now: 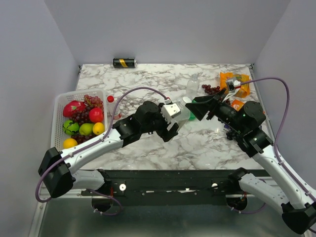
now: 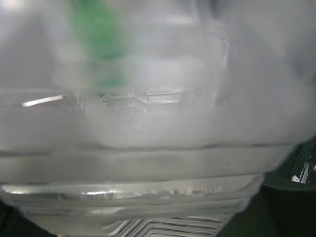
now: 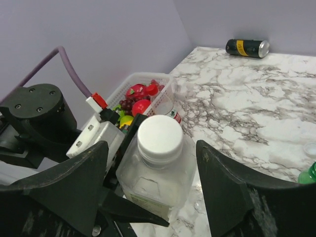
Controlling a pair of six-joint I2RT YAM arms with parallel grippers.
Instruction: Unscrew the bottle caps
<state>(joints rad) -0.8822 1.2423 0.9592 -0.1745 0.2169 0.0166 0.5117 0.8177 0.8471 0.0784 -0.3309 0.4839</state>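
Observation:
A large clear bottle (image 3: 158,182) with a white cap (image 3: 160,137) is held off the table at mid-table, my left gripper (image 1: 181,114) shut on its body. Its wall fills the left wrist view (image 2: 158,158). My right gripper (image 3: 152,150) is open, one finger on each side of the cap with a gap on both sides. A second large clear bottle (image 1: 192,85) stands further back. A small green bottle (image 3: 308,174) stands just beyond the held one. The small clear red-labelled bottle (image 3: 170,109) stands beside the basket.
A white basket (image 1: 59,106) of toy fruit sits at the left edge. A black-and-gold can (image 1: 124,62) lies at the back wall. Orange snack packets (image 1: 234,81) and grapes (image 1: 211,89) lie at the back right. A loose pale cap (image 3: 310,148) lies on the marble.

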